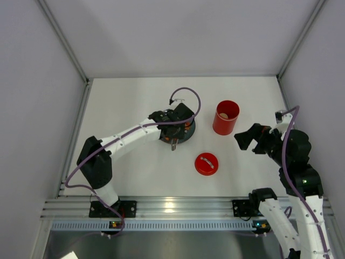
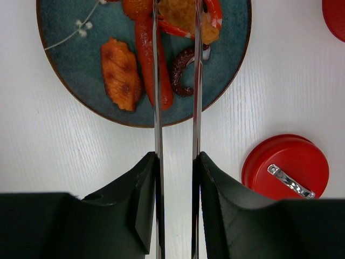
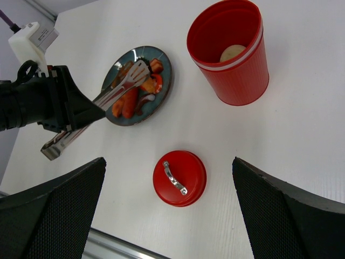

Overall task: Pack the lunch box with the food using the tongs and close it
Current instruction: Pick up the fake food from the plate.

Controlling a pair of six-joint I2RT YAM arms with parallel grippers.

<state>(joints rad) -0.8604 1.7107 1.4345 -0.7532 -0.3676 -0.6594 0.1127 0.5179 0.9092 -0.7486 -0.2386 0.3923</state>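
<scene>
My left gripper (image 2: 177, 162) is shut on the silver tongs (image 2: 156, 108), its jaws pressing both arms. The arms reach over the blue plate (image 2: 70, 59) and flank a fried orange-beige piece (image 2: 180, 13); their tips are cut off at the view's top edge. A grilled orange slice (image 2: 121, 73), a red strip (image 2: 151, 65) and a dark tentacle (image 2: 182, 73) also lie on the plate. The red lunch box (image 1: 226, 117) stands open with a beige disc (image 3: 232, 52) inside. Its lid (image 1: 206, 164) lies handle up on the table. My right gripper (image 3: 168, 162) hangs open to the right of the lid.
The white table ends at grey walls on the left, right and back. A metal rail (image 1: 172, 208) runs along the near edge by the arm bases. The left arm (image 1: 124, 137) stretches diagonally across the table's left half.
</scene>
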